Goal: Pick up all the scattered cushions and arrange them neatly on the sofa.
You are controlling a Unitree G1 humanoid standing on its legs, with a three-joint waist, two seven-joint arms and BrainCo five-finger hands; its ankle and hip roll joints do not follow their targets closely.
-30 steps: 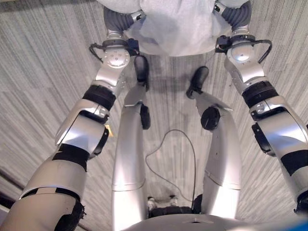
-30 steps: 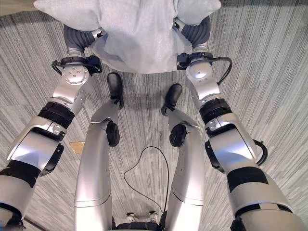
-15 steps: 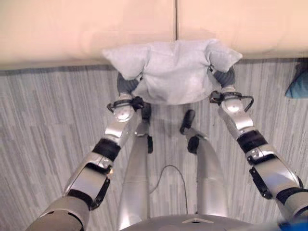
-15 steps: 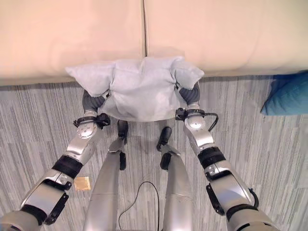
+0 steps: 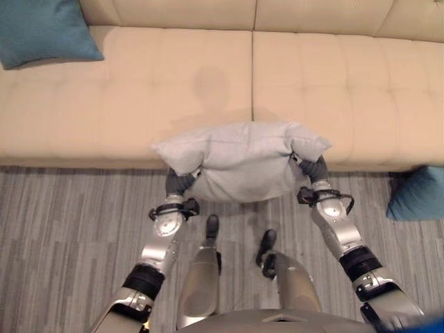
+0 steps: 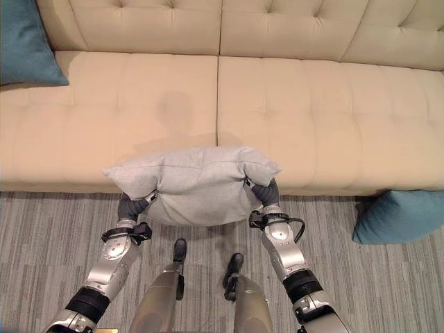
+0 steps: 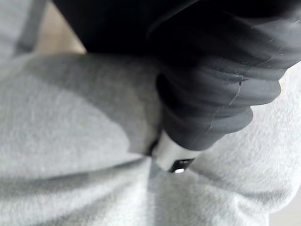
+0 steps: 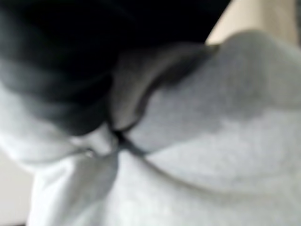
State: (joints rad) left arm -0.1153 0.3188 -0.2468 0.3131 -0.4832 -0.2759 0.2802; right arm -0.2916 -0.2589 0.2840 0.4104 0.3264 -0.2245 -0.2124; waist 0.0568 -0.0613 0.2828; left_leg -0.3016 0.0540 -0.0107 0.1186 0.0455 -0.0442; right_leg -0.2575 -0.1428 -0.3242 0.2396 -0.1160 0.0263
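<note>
I hold a grey cushion (image 5: 243, 163) between both hands, in the air just before the front edge of the beige sofa (image 5: 173, 90). My left hand (image 5: 180, 184) has the cushion's left end and my right hand (image 5: 313, 170) its right end, and the corners bulge out past both hands. In the left wrist view a silver thumb (image 7: 171, 155) digs into a fold of grey cloth beside the dark cover (image 7: 211, 84). The right wrist view has the same bunched cloth round the thumb (image 8: 101, 141). The other fingers are sunk in the cushion.
A teal cushion (image 5: 41, 31) leans at the sofa's far left end, on the seat. Another teal cushion (image 6: 399, 215) lies on the striped grey carpet (image 6: 41, 243) at the right, against the sofa's front. The right seat pad behind the grey cushion is bare.
The camera has swung up from the floor to the sofa. Both hands keep the grey cushion, now lifted and carried forward to the sofa's front edge.
</note>
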